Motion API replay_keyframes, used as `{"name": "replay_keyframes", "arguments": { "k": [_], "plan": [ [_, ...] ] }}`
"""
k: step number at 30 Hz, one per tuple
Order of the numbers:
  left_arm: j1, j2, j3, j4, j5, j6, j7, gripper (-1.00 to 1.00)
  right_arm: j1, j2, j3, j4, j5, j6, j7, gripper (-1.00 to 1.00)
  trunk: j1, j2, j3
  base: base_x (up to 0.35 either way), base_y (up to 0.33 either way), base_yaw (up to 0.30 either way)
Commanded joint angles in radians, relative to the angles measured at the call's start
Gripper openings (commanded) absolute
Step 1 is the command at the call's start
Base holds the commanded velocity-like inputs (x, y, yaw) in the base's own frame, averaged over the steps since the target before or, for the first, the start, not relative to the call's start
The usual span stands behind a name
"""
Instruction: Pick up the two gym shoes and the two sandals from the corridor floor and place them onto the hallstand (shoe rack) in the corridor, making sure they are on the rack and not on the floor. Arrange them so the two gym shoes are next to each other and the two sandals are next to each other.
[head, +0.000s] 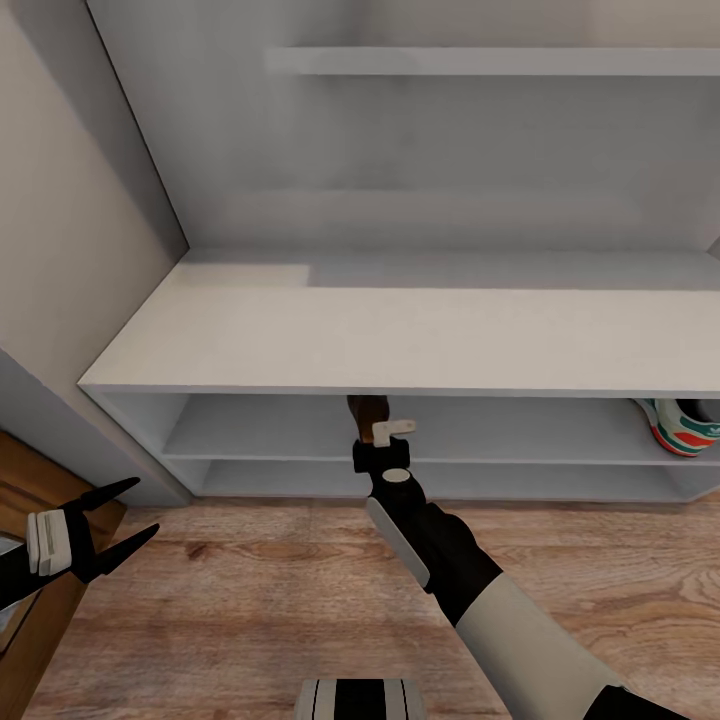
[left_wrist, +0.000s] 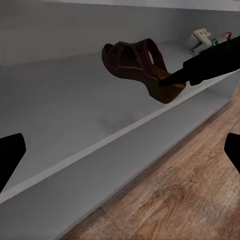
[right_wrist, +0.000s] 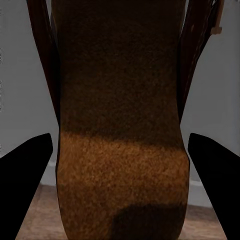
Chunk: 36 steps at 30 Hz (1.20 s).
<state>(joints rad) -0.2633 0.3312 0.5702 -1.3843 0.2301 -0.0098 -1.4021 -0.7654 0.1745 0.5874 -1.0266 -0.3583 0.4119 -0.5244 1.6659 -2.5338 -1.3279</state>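
Observation:
The pale grey hallstand (head: 400, 335) fills the middle of the head view. My right gripper (head: 379, 432) reaches under its top board, shut on a dark brown sandal (head: 366, 408) at the heel. From the left wrist the sandal (left_wrist: 135, 62) hangs tilted over the front of the upper shelf (left_wrist: 65, 105). The right wrist view looks along its tan sole (right_wrist: 120, 150), which sits between both fingers (right_wrist: 25, 190). One gym shoe (head: 685, 425) (left_wrist: 202, 39) rests on the same shelf, far to the right. My left gripper (head: 140, 508) is open and empty, low at the left above the corridor floor (head: 250, 590).
A beige wall (head: 60, 230) closes the hallstand's left end. A brown wooden unit (head: 30, 510) stands by my left gripper. A grey wall shelf (head: 500, 60) hangs high above the stand. My own base (head: 360, 700) shows at the frame's lower edge.

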Motion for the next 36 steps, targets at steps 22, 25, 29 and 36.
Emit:
{"name": "replay_keyframes", "arguments": {
  "k": [22,25,29,36],
  "plan": [
    [-0.001,0.0,0.0,0.001,0.002,-0.001,-0.003,1.0,0.0,0.0,0.003,0.0,-0.006,-0.031,-0.008,-1.0,0.0,0.0,-0.001,0.0,0.0,0.0],
    [-0.001,0.0,0.0,0.001,0.002,-0.001,-0.003,1.0,0.0,0.0,0.003,0.0,-0.007,-0.031,-0.008,-1.0,0.0,0.0,-0.001,0.0,0.0,0.0],
    [-0.001,0.0,0.0,0.001,0.002,0.001,-0.003,1.0,0.0,0.0,0.003,0.0,-0.006,-0.031,-0.008,-1.0,0.0,0.0,-0.001,0.002,0.0,0.0],
    [-0.001,0.0,-0.001,0.0,0.002,0.0,-0.003,1.0,0.0,0.0,0.003,0.0,-0.006,-0.031,-0.008,-1.0,0.0,0.0,-0.001,0.083,0.0,0.0]
  ]
}}
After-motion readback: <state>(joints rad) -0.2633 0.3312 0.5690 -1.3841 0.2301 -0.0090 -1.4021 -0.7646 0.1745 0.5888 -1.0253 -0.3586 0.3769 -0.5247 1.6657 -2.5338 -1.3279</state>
